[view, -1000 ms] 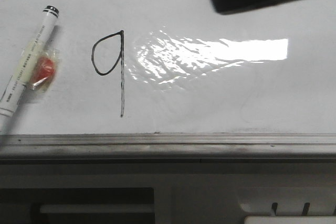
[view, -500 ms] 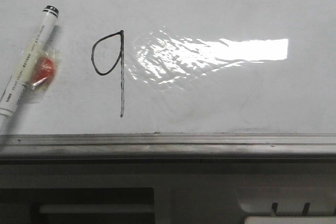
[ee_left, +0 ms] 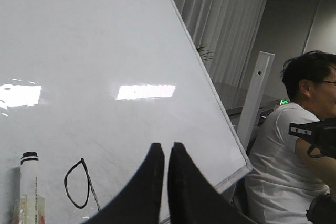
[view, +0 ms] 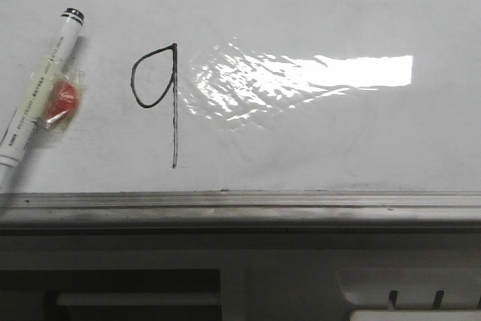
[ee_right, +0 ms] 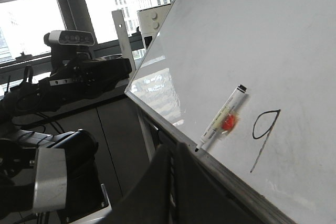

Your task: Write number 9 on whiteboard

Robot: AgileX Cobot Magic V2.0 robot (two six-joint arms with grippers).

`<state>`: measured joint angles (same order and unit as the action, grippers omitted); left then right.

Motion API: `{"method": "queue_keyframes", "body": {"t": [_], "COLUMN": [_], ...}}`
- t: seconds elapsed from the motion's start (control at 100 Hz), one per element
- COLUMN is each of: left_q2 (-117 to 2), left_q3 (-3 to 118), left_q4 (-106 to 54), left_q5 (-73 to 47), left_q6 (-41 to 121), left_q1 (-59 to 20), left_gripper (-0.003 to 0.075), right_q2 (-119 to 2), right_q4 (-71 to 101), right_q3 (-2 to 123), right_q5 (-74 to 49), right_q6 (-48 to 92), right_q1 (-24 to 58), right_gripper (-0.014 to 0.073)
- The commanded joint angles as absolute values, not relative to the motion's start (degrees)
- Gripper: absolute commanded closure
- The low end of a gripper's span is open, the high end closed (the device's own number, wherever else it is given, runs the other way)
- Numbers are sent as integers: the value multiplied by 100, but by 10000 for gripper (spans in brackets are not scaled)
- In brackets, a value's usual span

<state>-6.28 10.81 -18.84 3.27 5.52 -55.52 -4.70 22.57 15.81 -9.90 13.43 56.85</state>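
Observation:
The number 9 (view: 173, 103) is drawn in thin black line on the whiteboard (view: 338, 140), a teardrop loop with a long straight tail. No gripper shows in the front view. In the left wrist view my left gripper (ee_left: 166, 148) is shut with nothing in it, hovering off the whiteboard (ee_left: 105, 35) beside the number 9 (ee_left: 77, 184). My right gripper (ee_right: 172, 150) is shut and empty too, held off the board's railed edge, apart from the number 9 (ee_right: 265, 125).
A white marker (view: 36, 103) with an orange lump (view: 63, 100) taped to it lies on the board left of the figure, also seen as the marker (ee_right: 222, 118). A grey rail (view: 240, 204) runs along the edge. A person (ee_left: 286, 145) sits beyond the board.
A dark arm part that filled the front view's top right corner one second ago has withdrawn out of sight. The 9 and the marker have not moved.

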Motion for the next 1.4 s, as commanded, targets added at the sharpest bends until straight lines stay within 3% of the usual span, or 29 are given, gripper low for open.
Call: {"method": "queue_keyframes", "body": {"t": [0.0,0.23,0.37,0.63,0.78,0.96,1.1,1.39], "left_q2": [-674,-711,-709,-653,56,196,196,196], "left_q3": [1242,1215,1001,275,-252,-259,-259,-259], "left_q4": [-1867,-1843,-639,-523,-513,-468,-468,-329], "left_q5": [694,725,745,731,708,128,0,-1083], "left_q6": [565,565,565,565,565,270,-565,-579], "left_q1": [-5563,-5563,-5312,-3328,-1962,-684,-195,45], "left_gripper": [740,740,741,741,740,740,741,740], "right_q2": [-518,-518,-518,-518,-518,-518,-518,-518], "right_q4": [2225,2225,2225,2225,2225,2225,2225,2225], "right_q3": [1717,1717,1717,1717,1717,1717,1717,1717], "right_q5": [-557,-557,-557,-557,-557,-557,-557,-557], "right_q6": [1405,1405,1405,1405,1405,1405,1405,1405], "right_q1": [5690,5690,5690,5690,5690,5690,5690,5690], "right_gripper": [643,643,643,643,643,643,643,643]}}
